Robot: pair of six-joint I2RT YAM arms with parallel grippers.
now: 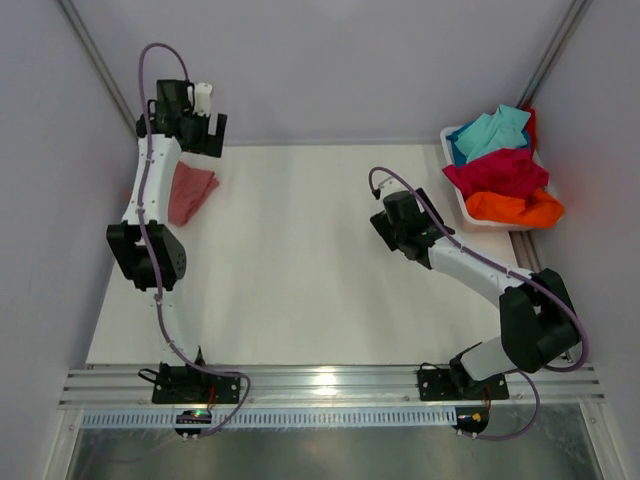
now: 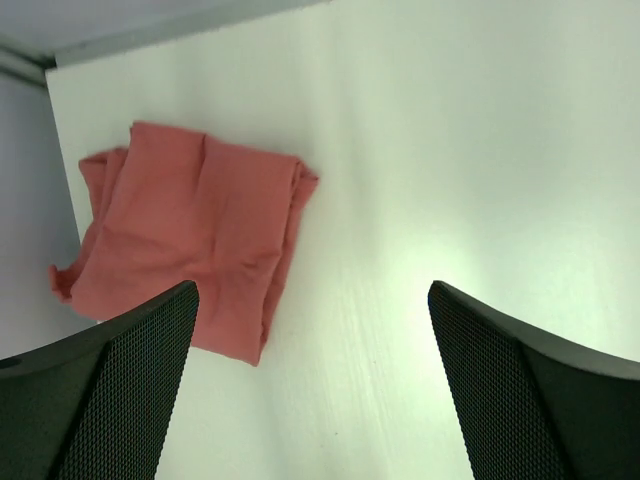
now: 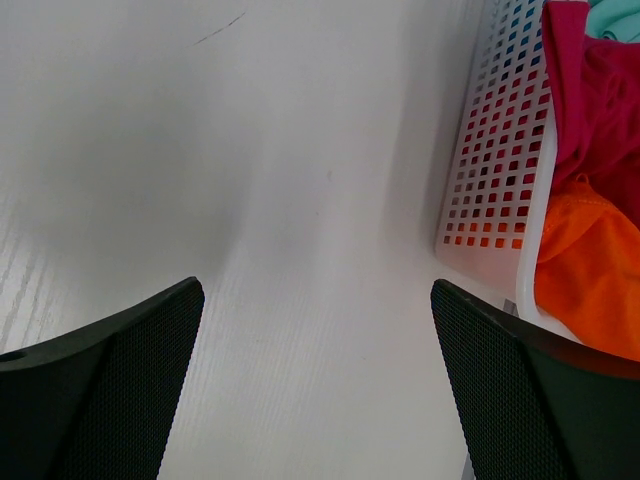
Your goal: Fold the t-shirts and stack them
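The pink t-shirt (image 2: pixel 190 240) lies loosely folded near the far left corner of the table (image 1: pixel 300 260), partly under the left arm (image 1: pixel 150 190) in the top view. At least five more are heaped in the white basket (image 3: pixel 495 170) at the far right: a turquoise shirt (image 1: pixel 492 130), a blue shirt, a red shirt, a crimson shirt (image 1: pixel 497 172) and an orange shirt (image 1: pixel 515 208) (the orange one nearest the arms). The left gripper (image 2: pixel 312 295) hangs above the table beside the pink t-shirt, fingers spread wide, holding nothing. The right gripper (image 3: pixel 312 290) is just as wide and empty, and hangs over bare table near the basket's perforated wall.
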